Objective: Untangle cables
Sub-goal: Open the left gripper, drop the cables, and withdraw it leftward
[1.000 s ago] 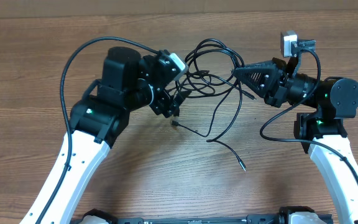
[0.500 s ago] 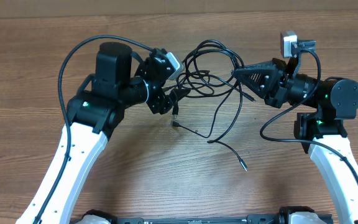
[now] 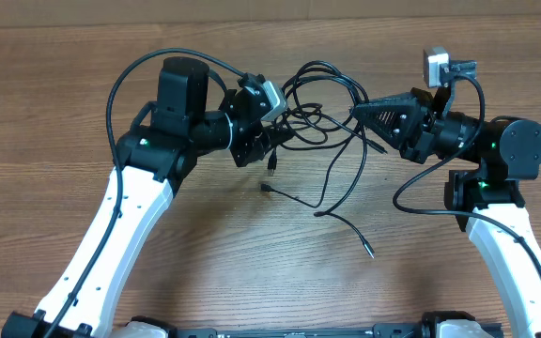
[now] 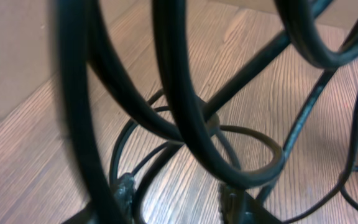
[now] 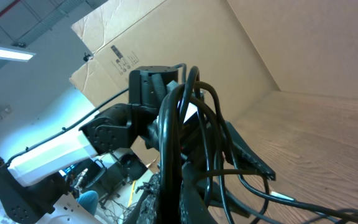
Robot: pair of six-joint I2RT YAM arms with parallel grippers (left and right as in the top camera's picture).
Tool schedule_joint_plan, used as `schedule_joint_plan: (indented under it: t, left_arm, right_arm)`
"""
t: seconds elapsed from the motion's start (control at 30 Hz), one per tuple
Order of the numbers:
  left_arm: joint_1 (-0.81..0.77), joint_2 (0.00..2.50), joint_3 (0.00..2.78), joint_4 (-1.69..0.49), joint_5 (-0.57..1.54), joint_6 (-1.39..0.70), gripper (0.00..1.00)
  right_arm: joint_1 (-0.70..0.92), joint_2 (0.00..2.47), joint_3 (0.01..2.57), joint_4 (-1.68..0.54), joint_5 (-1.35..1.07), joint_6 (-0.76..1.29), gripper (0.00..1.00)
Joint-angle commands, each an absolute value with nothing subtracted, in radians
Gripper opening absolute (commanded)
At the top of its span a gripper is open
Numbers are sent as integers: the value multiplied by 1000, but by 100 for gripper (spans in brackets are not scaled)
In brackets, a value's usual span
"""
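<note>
You are at the step of pulling the knot apart. The right gripper [image 3: 357, 111] is pinched tight on the cables [image 3: 313, 120] at the right edge of the knot. The left gripper [image 3: 269, 150] has its nose in the left edge of the same knot. Whether the left jaws have caught a strand you cannot tell: in the left wrist view black loops fill the frame right in front of the fingers, but no clear pinch shows.

The cables are strung between the two grippers, with loops spreading toward the far side of the table [image 3: 205, 253]. Slack strands run down toward you, one loose end [image 3: 368, 253] lying well apart from both grippers.

Next, by my judgement, you need a sure hold on a single strand on the left. Then draw the arms apart slowly, watching that the loops slide free and do not cinch tighter
</note>
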State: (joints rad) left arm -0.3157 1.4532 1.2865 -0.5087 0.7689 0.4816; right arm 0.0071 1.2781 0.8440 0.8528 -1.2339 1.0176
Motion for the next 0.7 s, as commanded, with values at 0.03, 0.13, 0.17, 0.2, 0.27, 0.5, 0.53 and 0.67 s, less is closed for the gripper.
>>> schedule_joint_plan:
  t: [0.03, 0.13, 0.17, 0.2, 0.27, 0.5, 0.53, 0.67]
  left_arm:
    - [-308, 1472, 1297, -481, 853, 495, 38]
    - [-308, 1478, 1297, -482, 858, 494, 36]
    - [-308, 1480, 1297, -485, 858, 494, 29]
    - [-308, 1480, 1297, -488, 858, 494, 20]
    - [-308, 1480, 1297, -490, 858, 494, 4]
    - [-308, 1480, 1297, -490, 883, 494, 4]
    - [-308, 1480, 1297, -490, 891, 494, 4]
    - [-307, 1480, 1297, -489, 882, 493, 4]
  right_arm:
    - [4, 1259, 857, 864, -1233, 1026, 4]
    - [4, 1259, 857, 864, -1233, 1026, 4]
    - [4, 1259, 857, 864, -1233, 1025, 4]
    - [4, 1259, 857, 864, -1233, 1025, 4]
    - [4, 1259, 857, 864, -1233, 1026, 4]
    - [4, 1259, 857, 864, -1233, 1025, 4]
    - [4, 1259, 857, 864, -1233, 1025, 4]
    - [4, 1259, 857, 863, -1233, 1025, 4]
